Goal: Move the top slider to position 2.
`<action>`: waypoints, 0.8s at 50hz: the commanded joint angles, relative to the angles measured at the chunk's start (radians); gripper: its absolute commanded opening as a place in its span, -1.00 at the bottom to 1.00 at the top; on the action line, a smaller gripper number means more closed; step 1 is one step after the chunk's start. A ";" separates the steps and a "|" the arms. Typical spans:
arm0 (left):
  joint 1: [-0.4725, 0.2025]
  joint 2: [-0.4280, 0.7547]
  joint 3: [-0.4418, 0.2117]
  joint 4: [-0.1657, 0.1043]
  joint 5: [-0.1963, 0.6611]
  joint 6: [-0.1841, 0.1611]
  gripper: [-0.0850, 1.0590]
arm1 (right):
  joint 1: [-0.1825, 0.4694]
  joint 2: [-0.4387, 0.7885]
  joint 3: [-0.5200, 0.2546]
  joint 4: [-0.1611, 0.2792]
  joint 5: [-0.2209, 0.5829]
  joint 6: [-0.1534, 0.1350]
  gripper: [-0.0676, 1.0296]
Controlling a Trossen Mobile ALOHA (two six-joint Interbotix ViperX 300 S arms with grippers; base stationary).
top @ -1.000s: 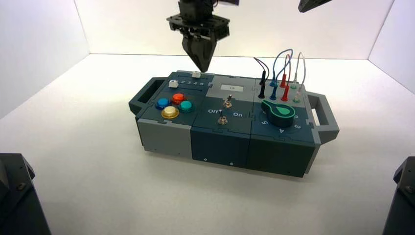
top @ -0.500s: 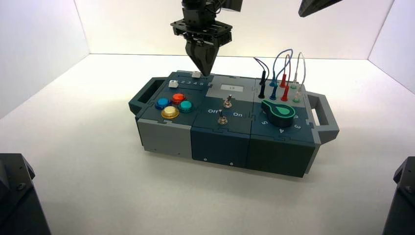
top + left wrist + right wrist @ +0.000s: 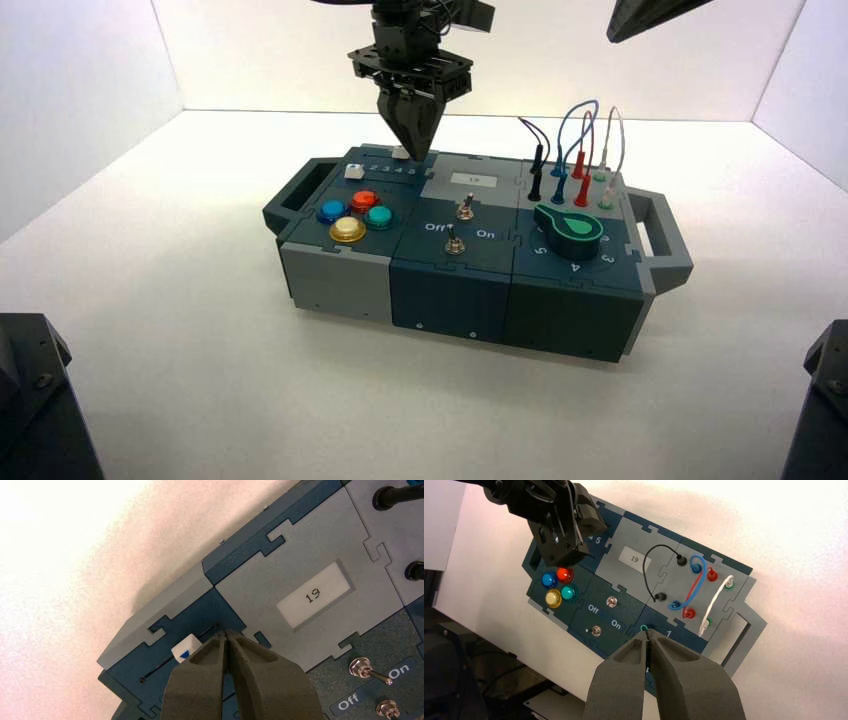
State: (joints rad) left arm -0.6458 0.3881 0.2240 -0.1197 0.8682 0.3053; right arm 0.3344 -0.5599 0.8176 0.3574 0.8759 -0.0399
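Observation:
The top slider's white knob (image 3: 186, 648), marked with a blue triangle, sits in its dark slotted track (image 3: 160, 669) along the far edge of the box (image 3: 340, 280). My left gripper (image 3: 226, 636) is shut with nothing in it. Its tip is low over the track, right beside the knob on the side toward the grey display panel. From above, the left gripper (image 3: 411, 152) half hides the knob (image 3: 400, 153). My right gripper (image 3: 647, 636) is shut and empty, held high above the box; only a dark part of the right arm (image 3: 650, 14) shows at the upper right.
Nearer on the box lie the twin slider's white knob (image 3: 352, 171), the coloured round buttons (image 3: 364, 200), two toggle switches (image 3: 465, 210), a green knob (image 3: 572, 228) and plugged wires (image 3: 580, 150). The display (image 3: 312, 596) reads 19. A handle juts from each end of the box.
The left gripper has come down and its shut tip now stands next to the top slider's knob. The knob has not visibly moved. The right arm stays where it was.

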 commanded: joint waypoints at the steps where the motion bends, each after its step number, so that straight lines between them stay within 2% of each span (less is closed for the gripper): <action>1: 0.015 -0.021 -0.023 0.006 -0.002 0.006 -0.90 | 0.006 -0.005 -0.012 0.003 -0.008 -0.002 -0.92; 40: 0.052 -0.015 -0.020 0.008 0.006 0.032 -0.90 | 0.006 0.017 -0.012 0.006 -0.018 0.002 -0.92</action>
State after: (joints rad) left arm -0.6059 0.3912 0.2240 -0.1150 0.8759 0.3313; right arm 0.3344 -0.5415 0.8176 0.3590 0.8636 -0.0399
